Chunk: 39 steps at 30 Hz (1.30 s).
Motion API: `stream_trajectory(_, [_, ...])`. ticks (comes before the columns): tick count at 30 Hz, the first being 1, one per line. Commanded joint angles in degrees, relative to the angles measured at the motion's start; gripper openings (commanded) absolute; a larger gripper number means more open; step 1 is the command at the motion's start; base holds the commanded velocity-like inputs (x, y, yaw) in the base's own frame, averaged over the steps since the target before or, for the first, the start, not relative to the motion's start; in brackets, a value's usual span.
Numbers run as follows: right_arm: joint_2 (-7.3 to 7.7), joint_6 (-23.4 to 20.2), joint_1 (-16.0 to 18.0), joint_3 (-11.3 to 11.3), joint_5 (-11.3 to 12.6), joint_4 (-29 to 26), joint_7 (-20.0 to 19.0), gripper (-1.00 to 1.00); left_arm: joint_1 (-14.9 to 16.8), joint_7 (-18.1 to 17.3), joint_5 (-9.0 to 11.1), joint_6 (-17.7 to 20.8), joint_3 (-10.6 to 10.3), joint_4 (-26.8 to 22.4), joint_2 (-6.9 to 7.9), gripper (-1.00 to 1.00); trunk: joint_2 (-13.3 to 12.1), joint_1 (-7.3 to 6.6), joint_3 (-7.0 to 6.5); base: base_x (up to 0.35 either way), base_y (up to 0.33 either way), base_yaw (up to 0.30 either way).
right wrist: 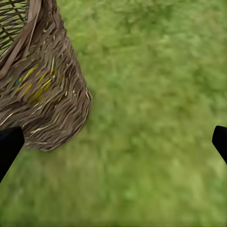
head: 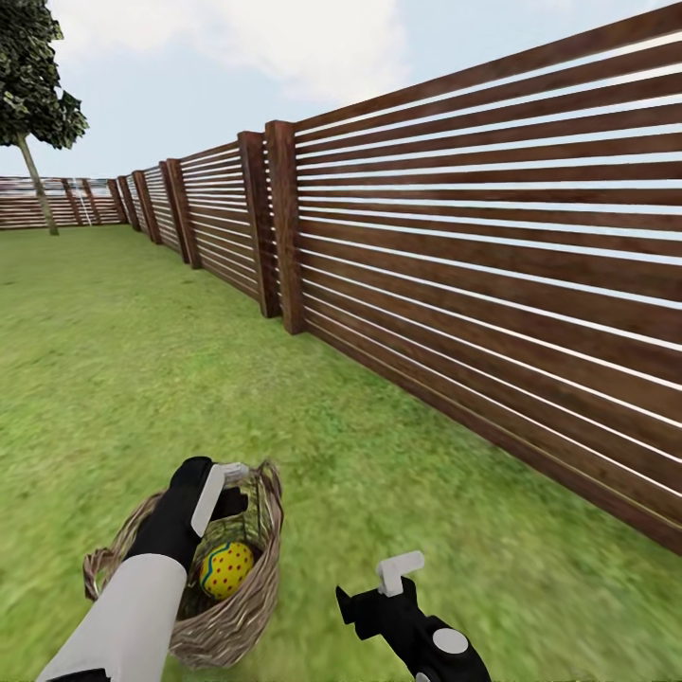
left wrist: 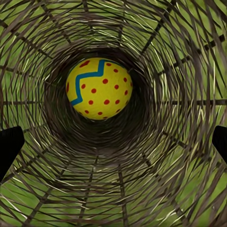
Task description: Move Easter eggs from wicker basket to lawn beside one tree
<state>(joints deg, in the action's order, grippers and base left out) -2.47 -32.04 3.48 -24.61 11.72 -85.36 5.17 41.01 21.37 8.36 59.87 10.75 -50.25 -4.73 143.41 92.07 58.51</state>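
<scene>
The wicker basket (head: 213, 616) lies tilted on the lawn (head: 142, 379), its mouth turned up toward me. One Easter egg (head: 225, 568), yellow with red dots and a blue zigzag, rests deep inside; the left wrist view shows the same egg (left wrist: 98, 88) at the bottom of the weave. My left gripper (head: 227, 493) is at the basket's rim, pointing in, open, its fingers (left wrist: 9, 146) spread wide and holding nothing. My right gripper (head: 374, 587) hovers open over grass beside the basket (right wrist: 42, 94). A tree (head: 36, 175) with a pale trunk stands far off at the left.
A dark brown slat fence (head: 474, 284) runs along the right side and recedes to the far back. Open grass stretches ahead and to the left toward the distant tree.
</scene>
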Motion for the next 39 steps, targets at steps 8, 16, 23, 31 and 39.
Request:
stream_trajectory(8, [0.01,-0.2,0.0,-0.1,0.6,-0.1,0.5,1.00,0.0,0.4,0.6,0.1,0.2,0.0,0.39,1.00,0.0,0.01,1.03,0.000,0.000,0.000])
stream_trajectory(16, [0.08,-0.1,0.0,-0.2,0.6,-0.1,0.5,1.00,0.0,0.4,0.5,-1.4,0.2,0.1,0.67,1.00,0.1,0.22,3.18,0.000,0.000,0.000])
stream_trajectory(23, [0.07,-0.1,0.0,-0.2,0.5,-0.1,0.5,1.00,0.0,0.4,0.6,-1.8,0.2,0.1,0.69,1.00,0.2,0.40,4.76,0.000,0.000,0.000])
stream_trajectory(31, [0.09,0.2,0.0,-0.2,0.5,-0.1,0.4,1.00,0.0,0.4,0.6,-2.0,0.2,0.1,0.69,1.00,0.3,0.60,6.53,0.000,0.000,0.000])
stream_trajectory(39, [0.10,0.3,0.0,-0.2,0.5,-0.1,0.4,1.00,-0.1,0.4,0.6,-2.0,0.2,0.0,0.69,1.00,0.5,0.81,8.31,0.000,0.000,0.000])
